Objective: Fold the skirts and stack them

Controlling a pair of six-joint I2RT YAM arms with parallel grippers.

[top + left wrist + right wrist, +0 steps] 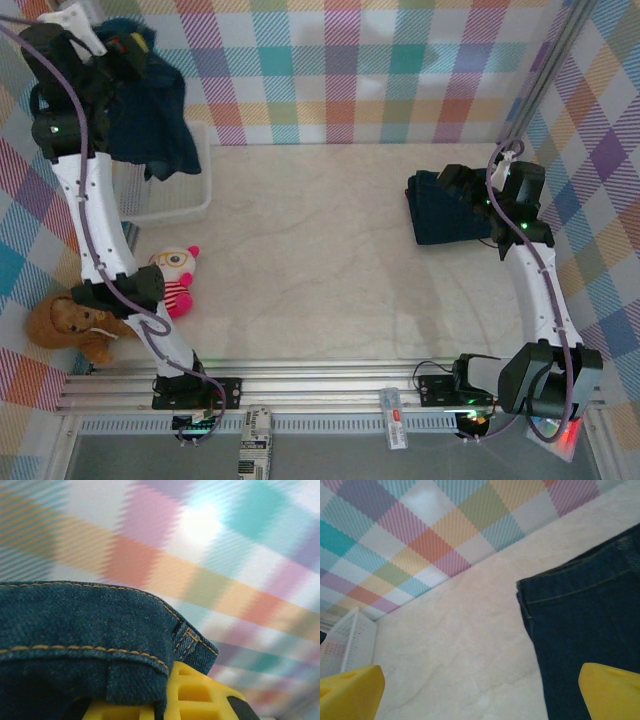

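A dark blue denim skirt [150, 120] hangs from my left gripper [125, 45], raised high at the far left above the basket. In the left wrist view the denim skirt [85, 630] is pinched down over a yellow finger [210, 695], waistband stitching showing. A second denim skirt [440, 215] lies folded on the table at the right. My right gripper [455, 185] hovers over its far edge, open, with nothing between the yellow fingers [350, 690]. That folded skirt [585, 620] lies right of the gap in the right wrist view.
A white mesh basket [185, 205] stands at the far left under the hanging skirt, also in the right wrist view as the basket [345, 645]. A pink plush toy [178, 275] and a brown one [70, 325] lie by the left arm. Checked walls surround the table.
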